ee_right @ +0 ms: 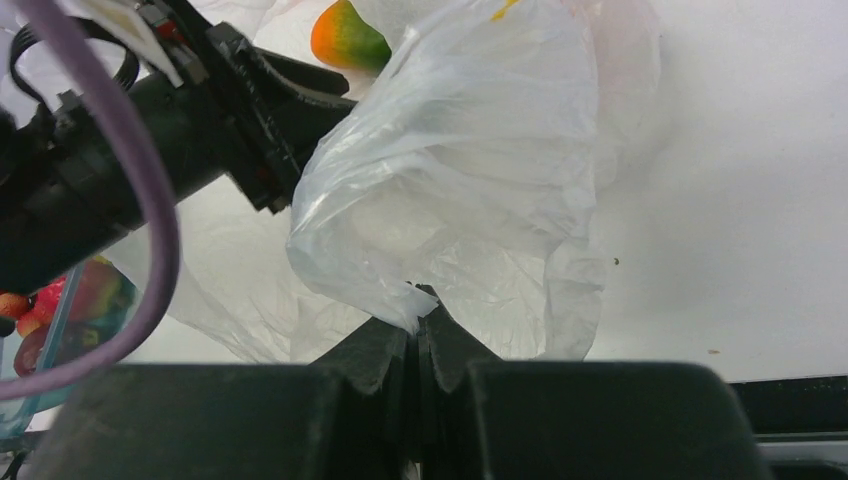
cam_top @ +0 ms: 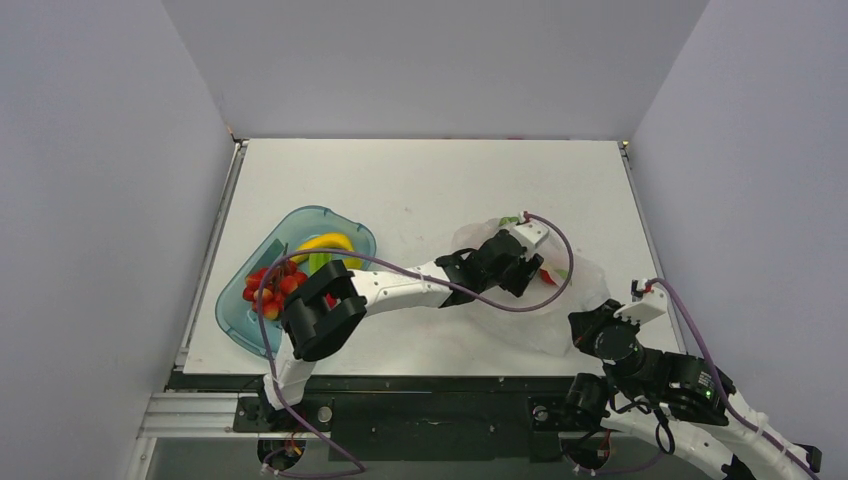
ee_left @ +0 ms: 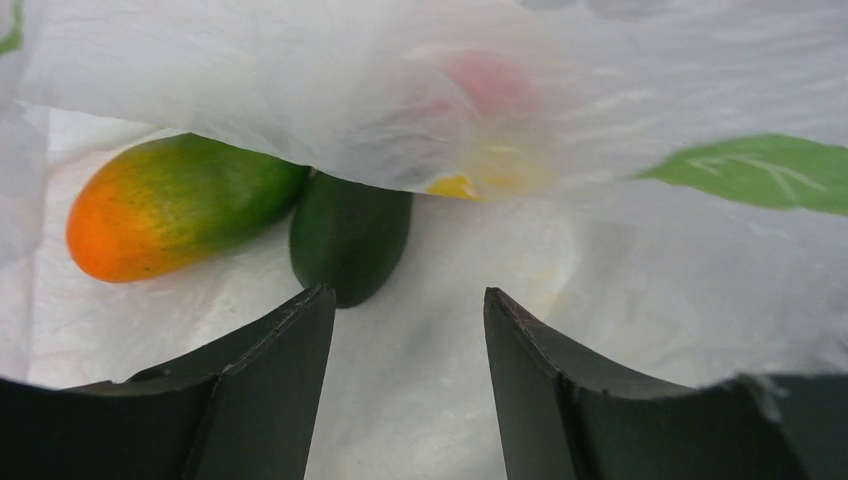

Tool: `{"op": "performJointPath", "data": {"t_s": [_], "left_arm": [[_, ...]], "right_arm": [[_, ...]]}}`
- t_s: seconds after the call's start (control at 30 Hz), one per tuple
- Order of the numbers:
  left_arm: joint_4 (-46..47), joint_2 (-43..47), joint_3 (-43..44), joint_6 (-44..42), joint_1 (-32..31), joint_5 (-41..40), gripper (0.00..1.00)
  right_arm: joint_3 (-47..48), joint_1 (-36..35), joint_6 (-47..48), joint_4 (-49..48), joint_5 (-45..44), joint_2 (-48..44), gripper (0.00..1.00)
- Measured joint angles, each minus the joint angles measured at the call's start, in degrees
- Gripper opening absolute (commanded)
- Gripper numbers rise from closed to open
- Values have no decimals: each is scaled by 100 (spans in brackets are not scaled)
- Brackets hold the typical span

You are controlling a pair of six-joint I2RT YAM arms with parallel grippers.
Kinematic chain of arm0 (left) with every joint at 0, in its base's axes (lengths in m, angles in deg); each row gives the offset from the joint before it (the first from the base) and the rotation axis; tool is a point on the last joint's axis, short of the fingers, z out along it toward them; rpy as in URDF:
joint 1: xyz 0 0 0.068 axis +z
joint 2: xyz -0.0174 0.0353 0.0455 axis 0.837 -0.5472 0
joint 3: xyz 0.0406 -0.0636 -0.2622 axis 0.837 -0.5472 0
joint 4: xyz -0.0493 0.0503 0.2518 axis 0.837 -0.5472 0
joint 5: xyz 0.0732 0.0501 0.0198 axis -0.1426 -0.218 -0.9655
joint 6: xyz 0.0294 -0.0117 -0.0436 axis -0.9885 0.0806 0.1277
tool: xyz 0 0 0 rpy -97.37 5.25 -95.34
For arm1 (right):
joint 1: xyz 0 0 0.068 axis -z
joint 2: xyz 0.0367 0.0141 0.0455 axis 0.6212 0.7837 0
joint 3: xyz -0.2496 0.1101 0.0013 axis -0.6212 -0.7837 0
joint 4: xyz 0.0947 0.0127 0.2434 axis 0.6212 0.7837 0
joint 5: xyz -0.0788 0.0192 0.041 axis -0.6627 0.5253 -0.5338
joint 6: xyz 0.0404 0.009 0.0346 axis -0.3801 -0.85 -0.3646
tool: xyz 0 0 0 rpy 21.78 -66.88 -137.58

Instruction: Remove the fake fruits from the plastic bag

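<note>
The plastic bag (cam_top: 572, 300) lies crumpled right of the table's middle. My left gripper (ee_left: 408, 300) is open and empty inside the bag's mouth. Just ahead of its left finger lie a dark green piece (ee_left: 350, 235) and an orange-green mango (ee_left: 180, 205), partly under a fold of bag (ee_left: 420, 90). A reddish fruit shows faintly through that fold. My right gripper (ee_right: 418, 322) is shut on the bag's near edge (ee_right: 470, 190) and holds it up. The mango also shows in the right wrist view (ee_right: 347, 37). A yellow banana (cam_top: 325, 243) and a green piece lie in the teal tray (cam_top: 240, 322).
The teal tray at the left also holds a cluster of small red berries (cam_top: 272, 288). The left arm (cam_top: 400, 288) stretches from the tray's side across to the bag. The table's front edge runs just below the bag, near my right gripper.
</note>
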Motion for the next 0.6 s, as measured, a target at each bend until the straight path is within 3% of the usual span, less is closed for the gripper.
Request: {"op": "performJointPath", "data": {"t_s": [0.27,0.6], "left_arm": [[11,-627,446,-111,173,-341,61],[44,-1215,796,-173,195,-291,56]], "right_arm": [[-4,0,24,-35,0,0,0],[-13,0,83,-52,4,0,0]]}}
